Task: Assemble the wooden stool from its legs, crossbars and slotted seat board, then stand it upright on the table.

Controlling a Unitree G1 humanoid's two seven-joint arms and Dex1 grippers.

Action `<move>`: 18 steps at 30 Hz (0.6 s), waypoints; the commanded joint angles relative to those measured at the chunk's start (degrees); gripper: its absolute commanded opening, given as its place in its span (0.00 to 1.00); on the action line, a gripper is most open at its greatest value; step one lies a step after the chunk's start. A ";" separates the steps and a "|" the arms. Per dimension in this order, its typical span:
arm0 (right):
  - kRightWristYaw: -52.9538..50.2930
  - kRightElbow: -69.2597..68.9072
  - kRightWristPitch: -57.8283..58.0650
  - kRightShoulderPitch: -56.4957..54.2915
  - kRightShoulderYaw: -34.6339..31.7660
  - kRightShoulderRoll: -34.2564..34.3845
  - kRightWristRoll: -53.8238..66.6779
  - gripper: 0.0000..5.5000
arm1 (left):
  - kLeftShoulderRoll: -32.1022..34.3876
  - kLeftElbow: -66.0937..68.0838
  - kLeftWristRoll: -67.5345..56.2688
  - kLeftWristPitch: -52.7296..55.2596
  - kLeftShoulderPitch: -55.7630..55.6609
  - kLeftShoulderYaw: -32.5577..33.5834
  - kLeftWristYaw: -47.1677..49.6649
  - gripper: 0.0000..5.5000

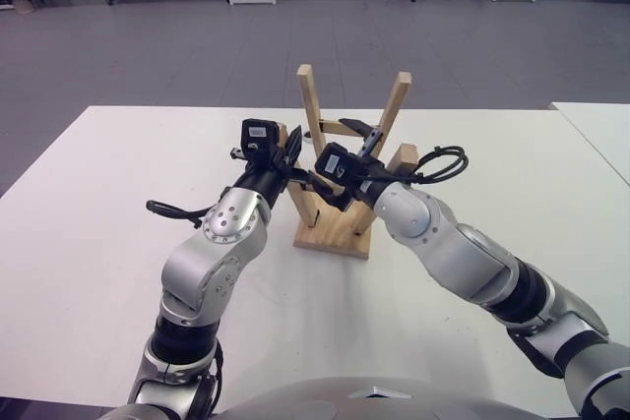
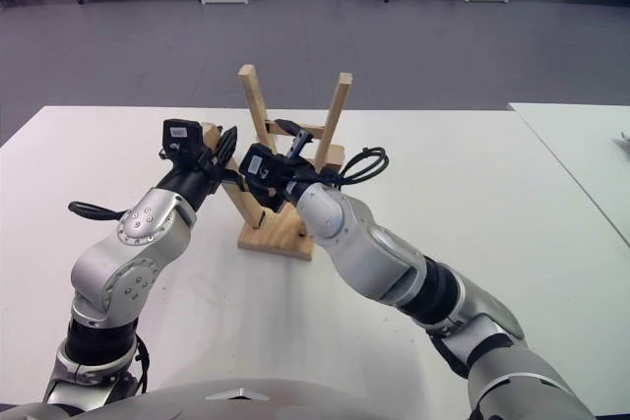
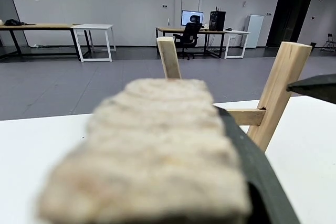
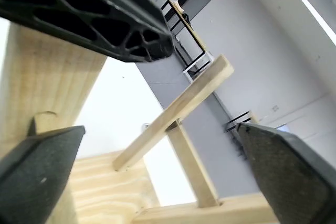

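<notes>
The wooden stool stands upside down on the white table, its seat board flat on the top. Two far legs point up, joined by a crossbar. My left gripper is shut on the top of the near left leg, with one black finger lying along the wood. My right gripper reaches in from the right between the legs and is open, its pads wide apart. The near right leg rises behind that wrist.
A second white table begins at the right edge. A black cable loop stands out from my right wrist. Bare tabletop lies to the left, right and front of the stool. Grey floor and desks lie beyond the far edge.
</notes>
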 commanded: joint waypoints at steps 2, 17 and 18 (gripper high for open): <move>7.00 7.32 5.90 3.33 6.58 -2.21 -1.98 0.98 | -0.49 4.63 1.55 5.43 3.85 -1.73 -2.47 0.20; 14.55 0.07 -19.40 3.06 -16.98 -12.44 -7.11 0.98 | 2.87 -7.80 -29.25 10.33 -16.24 21.66 -11.84 0.56; 14.78 0.11 -22.21 2.66 -21.44 -11.39 -4.81 0.98 | 4.92 -4.58 -29.45 9.95 -19.27 22.49 -13.71 0.57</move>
